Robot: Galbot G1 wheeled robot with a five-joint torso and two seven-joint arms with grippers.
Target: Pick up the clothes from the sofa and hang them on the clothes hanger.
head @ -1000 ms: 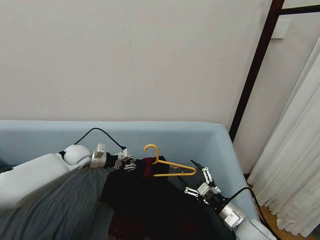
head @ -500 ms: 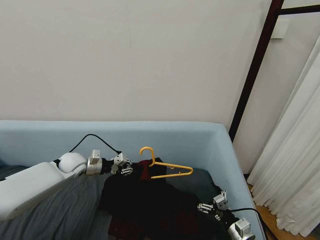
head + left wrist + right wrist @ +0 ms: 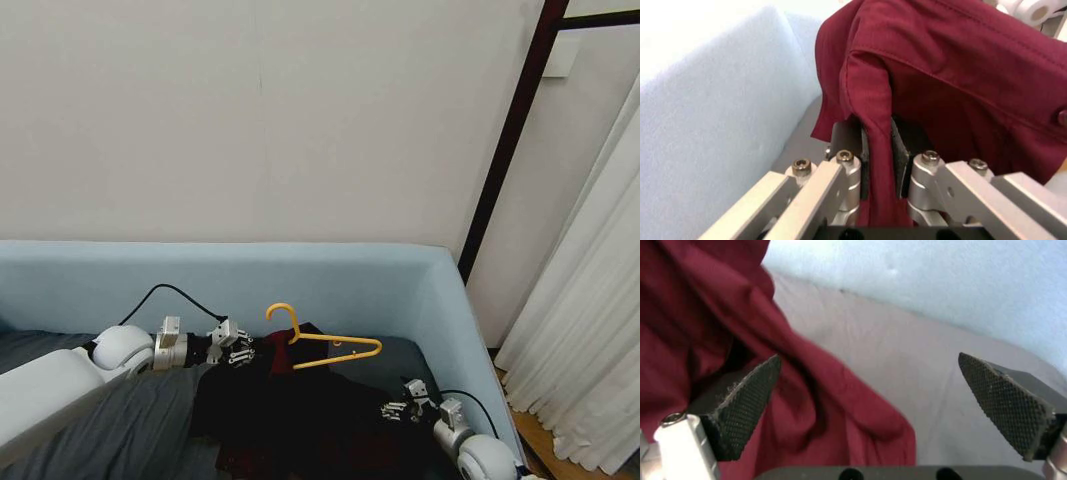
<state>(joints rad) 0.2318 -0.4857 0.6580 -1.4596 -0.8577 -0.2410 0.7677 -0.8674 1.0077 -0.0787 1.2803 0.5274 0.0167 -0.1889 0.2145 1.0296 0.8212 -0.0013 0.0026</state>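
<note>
Pale blue sofa [image 3: 400, 275] below white wall [image 3: 250, 120], left pincer [image 3: 877, 145] pinching maroon shirt [image 3: 960, 75], right pincer [image 3: 868, 360] spread wide.

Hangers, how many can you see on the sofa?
1. A yellow hanger rests on the dark red shirt on the blue sofa, between the left tool, shut on the shirt's edge, and the open right tool. More could be hidden under the cloth.

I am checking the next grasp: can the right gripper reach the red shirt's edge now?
Probably yes: the right gripper is open and the red shirt lies right beside it, with nothing between them.
</note>
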